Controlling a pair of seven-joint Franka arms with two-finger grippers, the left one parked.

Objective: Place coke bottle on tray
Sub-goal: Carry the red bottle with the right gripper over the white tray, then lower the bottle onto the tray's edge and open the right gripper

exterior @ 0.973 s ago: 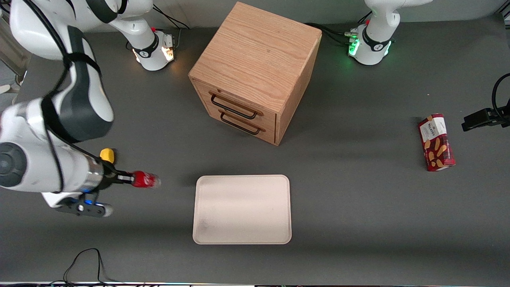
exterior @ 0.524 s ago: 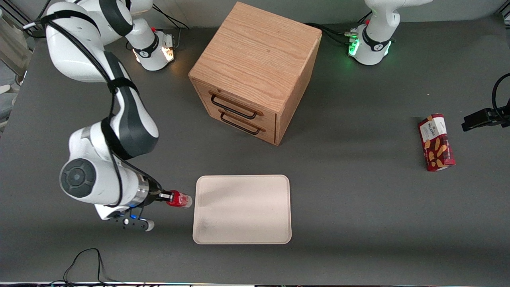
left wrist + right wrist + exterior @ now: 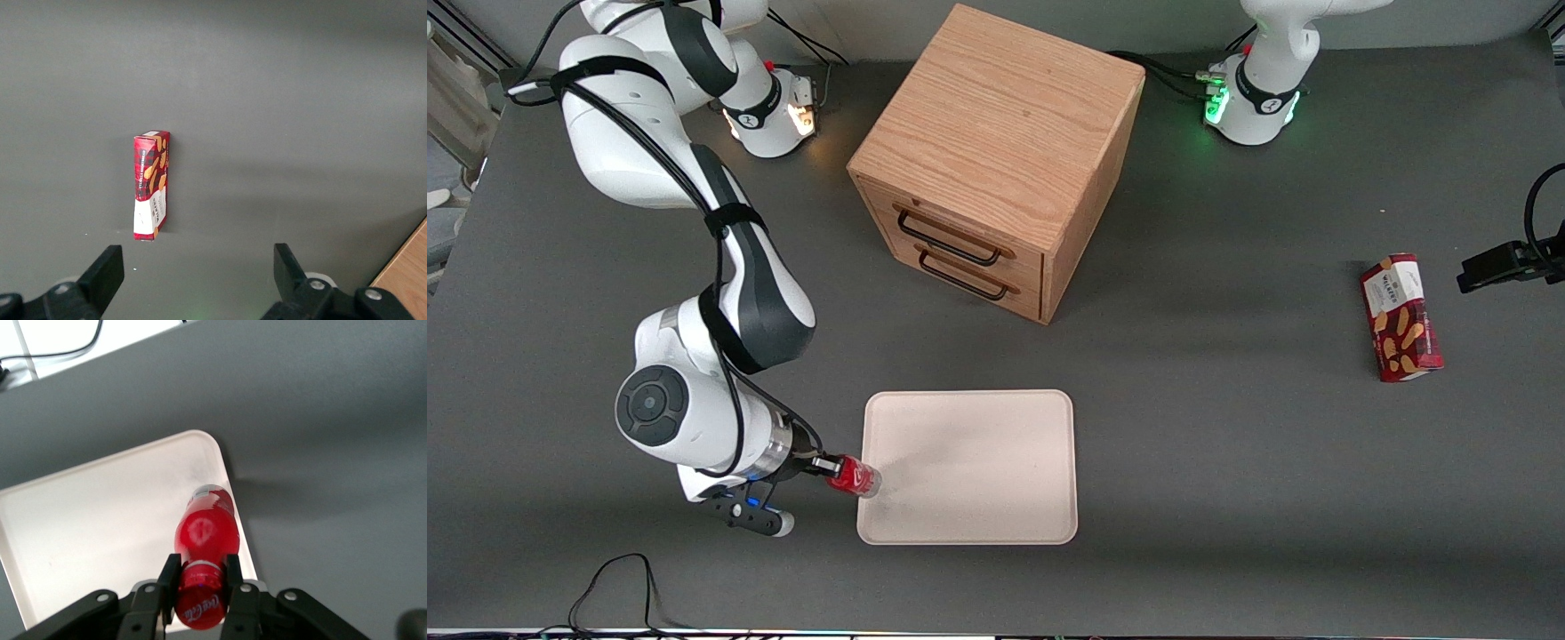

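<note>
My right gripper (image 3: 831, 467) is shut on the small red coke bottle (image 3: 854, 477) and holds it by the capped top, with its clear base pointing toward the cream-beige tray (image 3: 996, 427). The bottle hangs in the air over the tray's edge at the working arm's end, near the tray's corner nearest the front camera. In the right wrist view the gripper (image 3: 202, 575) clamps the bottle (image 3: 205, 532) at its neck, both fingers pressed to the red cap, and the bottle's base sits above the tray's rim (image 3: 220, 457).
A wooden two-drawer cabinet (image 3: 996, 160) stands farther from the front camera than the tray. A red snack box (image 3: 1400, 317) lies toward the parked arm's end; it also shows in the left wrist view (image 3: 151, 185). A black cable (image 3: 618, 582) loops at the table's near edge.
My right arm has carried the bottle from near the working arm's end of the table toward the tray and nearer the front camera. The bottle now reaches the tray's edge.
</note>
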